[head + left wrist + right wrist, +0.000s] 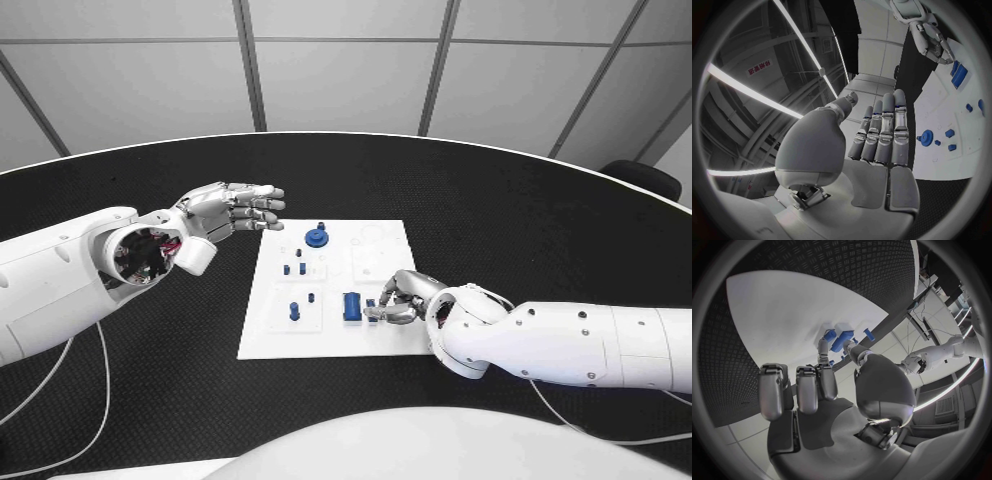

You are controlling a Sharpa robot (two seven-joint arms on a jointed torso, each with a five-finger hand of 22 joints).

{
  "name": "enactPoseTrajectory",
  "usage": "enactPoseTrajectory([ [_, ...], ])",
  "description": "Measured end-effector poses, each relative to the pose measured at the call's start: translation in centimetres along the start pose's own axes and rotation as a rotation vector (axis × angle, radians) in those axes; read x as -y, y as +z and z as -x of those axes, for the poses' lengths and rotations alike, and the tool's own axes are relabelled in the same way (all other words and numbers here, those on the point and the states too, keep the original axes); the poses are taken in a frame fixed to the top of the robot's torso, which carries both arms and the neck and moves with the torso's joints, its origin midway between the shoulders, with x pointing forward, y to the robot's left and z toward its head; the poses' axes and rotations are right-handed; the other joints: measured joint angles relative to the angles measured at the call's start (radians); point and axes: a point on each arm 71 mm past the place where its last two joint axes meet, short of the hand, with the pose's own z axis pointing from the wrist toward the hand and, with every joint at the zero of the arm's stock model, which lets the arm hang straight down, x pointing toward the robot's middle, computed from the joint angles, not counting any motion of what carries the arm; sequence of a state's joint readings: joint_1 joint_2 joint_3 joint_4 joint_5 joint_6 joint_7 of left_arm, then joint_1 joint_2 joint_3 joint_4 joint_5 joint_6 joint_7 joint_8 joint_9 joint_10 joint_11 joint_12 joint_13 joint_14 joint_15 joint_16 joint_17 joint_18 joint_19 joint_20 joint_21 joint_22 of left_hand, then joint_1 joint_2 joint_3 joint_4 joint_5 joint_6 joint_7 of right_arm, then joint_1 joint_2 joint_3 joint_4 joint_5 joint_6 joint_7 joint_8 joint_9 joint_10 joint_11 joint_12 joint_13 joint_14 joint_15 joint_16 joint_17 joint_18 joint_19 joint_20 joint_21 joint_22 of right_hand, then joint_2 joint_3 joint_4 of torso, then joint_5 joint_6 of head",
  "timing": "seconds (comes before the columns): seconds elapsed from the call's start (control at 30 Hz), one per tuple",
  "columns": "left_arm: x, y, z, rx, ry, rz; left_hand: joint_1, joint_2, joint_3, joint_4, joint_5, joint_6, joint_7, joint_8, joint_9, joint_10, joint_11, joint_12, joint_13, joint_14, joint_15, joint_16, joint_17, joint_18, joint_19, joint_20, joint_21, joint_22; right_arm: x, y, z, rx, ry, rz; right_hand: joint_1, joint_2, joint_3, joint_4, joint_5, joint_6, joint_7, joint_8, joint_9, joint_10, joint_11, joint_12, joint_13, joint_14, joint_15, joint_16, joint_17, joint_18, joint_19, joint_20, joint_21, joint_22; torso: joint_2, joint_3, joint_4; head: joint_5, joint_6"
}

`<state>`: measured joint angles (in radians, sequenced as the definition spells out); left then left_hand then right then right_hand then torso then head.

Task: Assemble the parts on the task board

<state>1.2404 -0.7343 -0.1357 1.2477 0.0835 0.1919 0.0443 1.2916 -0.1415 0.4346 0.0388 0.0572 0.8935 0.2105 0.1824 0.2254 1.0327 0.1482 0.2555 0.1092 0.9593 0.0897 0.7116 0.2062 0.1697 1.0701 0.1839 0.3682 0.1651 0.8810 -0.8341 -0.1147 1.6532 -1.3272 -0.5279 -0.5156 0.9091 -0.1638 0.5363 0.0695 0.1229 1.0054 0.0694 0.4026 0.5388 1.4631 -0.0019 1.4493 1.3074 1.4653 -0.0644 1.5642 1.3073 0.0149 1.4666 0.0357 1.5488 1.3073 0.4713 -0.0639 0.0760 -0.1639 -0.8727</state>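
The white task board (pixel 326 335) lies mid-table with several blue parts on it: a round gear-like part (pixel 316 237) at its far end, small pegs (pixel 294 312), and an oblong block (pixel 351 306). My right hand (pixel 401 298) is held over the board's right edge. Its thumb and one finger reach the block (pixel 842 340) and a small blue piece (pixel 829 334) beside it, the other fingers curled; whether it grips either is unclear. My left hand (pixel 231 210) hovers off the board's far left corner, empty, fingers straight (pixel 879 132). The gear (pixel 927 136) sits on the board beyond it.
The round black table (pixel 476 200) extends around the board on all sides. A dark object (pixel 642 178) sits at the table's far right rim. Thin white cables (pixel 58 375) trail over the table near both arms.
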Motion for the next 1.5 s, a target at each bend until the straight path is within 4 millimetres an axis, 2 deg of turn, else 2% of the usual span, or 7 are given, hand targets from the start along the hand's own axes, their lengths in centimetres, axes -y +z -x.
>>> enactPoseTrajectory([
  [0.2,0.0,0.1,-0.1,-0.002,0.000,-0.001,0.000,0.000,0.000,0.000,0.000,0.000,0.000,0.000,0.000,0.000,0.000,0.004,0.000,0.000,0.000,0.000,0.001,0.000,0.000,0.000,0.000,-0.002,0.5,0.0,0.2,-0.002,-0.007,-0.003,0.024,0.007,0.002,-0.010,0.000,0.000,0.000,0.000,0.000,0.000,0.000,0.000,0.000,0.000,0.000,0.000,0.000,0.000,0.000,0.000,0.000,0.000,-0.001,-0.0003,-0.0013,0.001,0.000],
  [0.6,0.0,0.1,0.0,-0.002,0.000,-0.002,0.000,0.000,0.000,0.000,0.000,0.000,0.000,0.000,0.000,0.000,0.000,0.004,0.000,0.000,0.000,0.000,0.001,0.000,0.000,0.000,0.000,-0.002,0.7,0.8,0.1,0.003,-0.016,-0.018,0.033,0.010,0.005,-0.013,0.000,0.000,0.000,0.000,0.000,0.000,0.000,0.000,0.000,0.000,0.000,0.000,0.001,0.000,0.000,0.000,0.000,0.000,0.000,-0.0003,0.0011,-0.001,0.000],
  [0.7,0.0,0.0,0.0,-0.001,0.000,-0.002,0.000,0.000,0.000,0.000,0.000,0.000,0.000,0.000,-0.001,0.000,0.000,0.004,0.000,0.000,0.000,0.000,0.001,0.000,0.000,0.000,0.000,-0.002,0.7,0.9,-0.1,-0.007,-0.008,-0.022,0.040,0.017,0.008,-0.016,0.000,0.000,0.000,0.000,0.000,0.000,0.000,0.000,0.000,0.000,0.000,0.000,0.001,0.000,0.000,0.000,0.000,0.000,0.001,-0.0005,0.0009,0.000,0.000],
  [1.1,0.0,0.0,0.1,0.000,0.000,-0.001,0.000,0.000,0.000,0.000,0.000,0.000,0.000,0.000,-0.001,0.000,0.000,0.004,0.000,0.000,0.000,0.000,0.001,0.000,0.000,0.000,0.000,-0.002,0.6,1.3,-0.2,-0.012,0.004,-0.031,0.044,0.013,0.009,-0.017,0.000,0.000,0.000,0.000,0.000,0.000,0.000,0.000,0.000,0.000,0.000,0.000,0.001,0.000,0.000,0.000,0.000,0.000,0.000,-0.0011,0.0005,-0.001,0.000],
  [1.23,0.0,0.1,0.0,-0.001,0.000,-0.001,0.000,0.000,0.000,0.000,0.000,0.000,0.000,0.000,-0.001,0.000,0.000,0.004,0.000,0.000,0.000,0.000,0.001,0.000,0.000,0.000,0.000,-0.002,0.7,1.5,-0.2,-0.006,0.004,-0.033,0.049,0.019,0.006,-0.020,0.000,0.000,0.000,0.000,0.000,0.000,0.000,0.000,0.000,0.000,0.000,0.000,0.001,0.000,0.000,0.000,0.000,0.000,-0.001,-0.0012,0.0012,-0.002,0.000],
  [1.43,0.0,0.1,0.0,-0.001,0.000,-0.001,0.000,0.000,0.000,0.000,0.000,0.000,0.000,0.000,-0.001,0.000,0.000,0.004,0.000,0.000,0.000,0.000,0.001,0.000,0.000,0.000,0.000,-0.002,0.5,2.0,-0.3,-0.001,0.002,-0.022,0.049,0.019,0.009,-0.023,0.000,0.000,0.000,0.004,0.001,0.000,0.000,0.000,0.000,0.002,-0.002,0.000,0.001,0.000,0.000,0.000,0.006,0.000,0.000,-0.0011,0.0012,-0.002,0.000],
  [1.5,0.0,0.1,0.0,-0.002,0.000,-0.001,0.000,0.000,0.000,0.000,0.000,0.000,0.000,0.000,-0.001,0.000,0.000,0.004,0.000,0.000,0.000,0.000,0.001,0.000,0.000,0.000,0.000,-0.002,0.5,2.2,-0.4,0.002,0.002,-0.019,0.058,0.026,0.009,-0.023,-0.004,0.004,-0.004,0.011,0.004,0.003,-0.003,0.000,0.000,0.003,-0.004,0.000,0.000,0.000,0.000,0.000,0.006,0.000,0.001,-0.0009,0.0014,-0.002,0.000],
])
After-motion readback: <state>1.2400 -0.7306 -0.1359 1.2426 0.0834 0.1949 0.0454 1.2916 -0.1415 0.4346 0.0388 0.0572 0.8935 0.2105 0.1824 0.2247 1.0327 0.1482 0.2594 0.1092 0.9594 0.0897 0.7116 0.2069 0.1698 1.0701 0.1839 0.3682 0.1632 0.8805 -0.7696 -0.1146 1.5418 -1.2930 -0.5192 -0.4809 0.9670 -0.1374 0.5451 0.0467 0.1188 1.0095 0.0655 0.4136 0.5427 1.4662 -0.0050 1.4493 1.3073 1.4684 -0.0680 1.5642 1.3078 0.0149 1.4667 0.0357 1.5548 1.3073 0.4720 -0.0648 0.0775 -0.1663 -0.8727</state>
